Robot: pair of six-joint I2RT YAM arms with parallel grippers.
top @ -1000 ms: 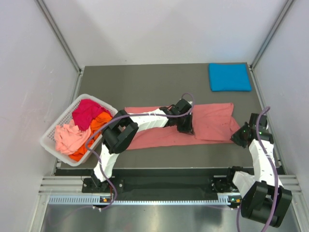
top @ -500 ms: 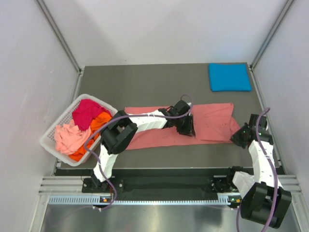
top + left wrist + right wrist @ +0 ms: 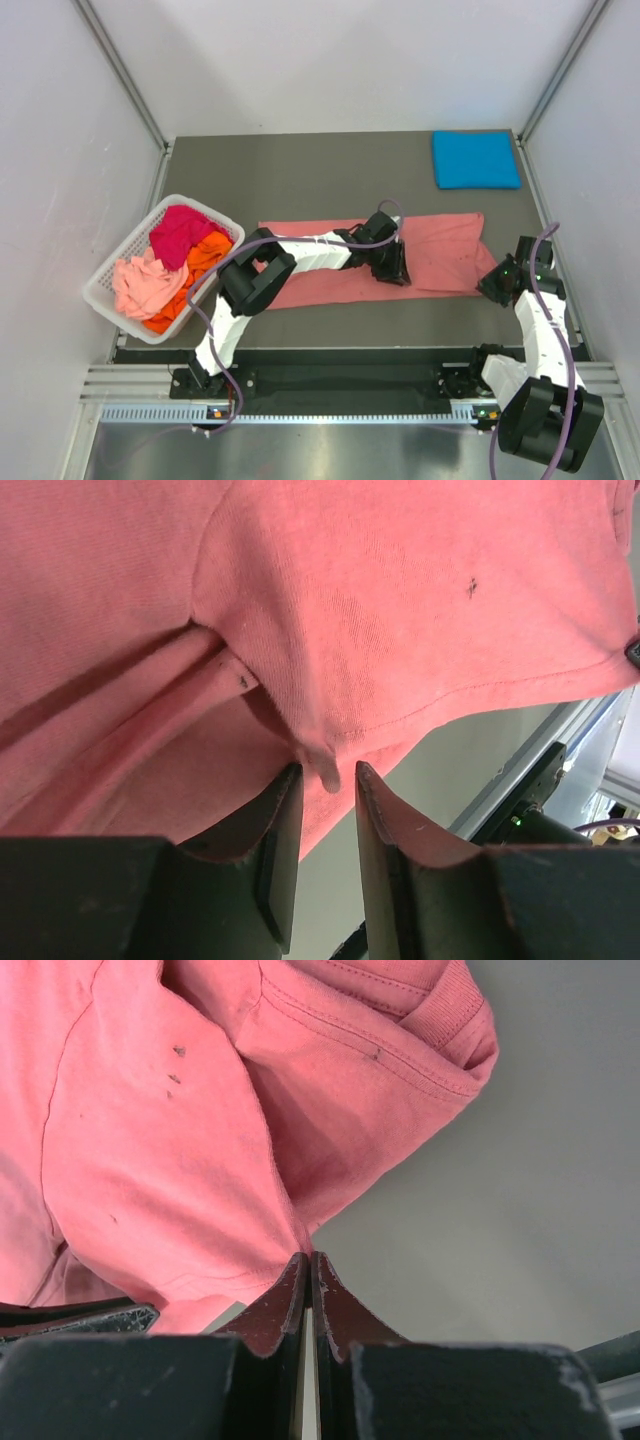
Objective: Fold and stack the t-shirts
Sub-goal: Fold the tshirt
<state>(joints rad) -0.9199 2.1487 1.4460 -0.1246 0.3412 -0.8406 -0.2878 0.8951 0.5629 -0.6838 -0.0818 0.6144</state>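
A salmon-pink t-shirt [image 3: 440, 250] lies stretched in a long band across the middle of the table. My left gripper [image 3: 390, 265] is low over its middle near edge. In the left wrist view the shirt [image 3: 400, 610] fills most of the frame, and the left gripper [image 3: 328, 770] has its jaws a little apart with a small fold of hem between the tips, not pinched. My right gripper [image 3: 492, 283] is at the shirt's right end. In the right wrist view it [image 3: 310, 1257] is shut on an edge of the shirt [image 3: 170, 1150]. A folded bright blue t-shirt [image 3: 476, 160] lies at the far right corner.
A white slatted basket [image 3: 130, 244] stands at the left edge, holding crumpled magenta [image 3: 180, 232], orange [image 3: 205, 255] and pale pink [image 3: 140, 285] shirts. The table's near edge and metal rail run just on the near side of both grippers. Side walls close in left and right.
My left gripper has shifted slightly right and toward the near edge along the salmon shirt, and its elbow moved right. The right gripper has kept its hold in nearly the same place.
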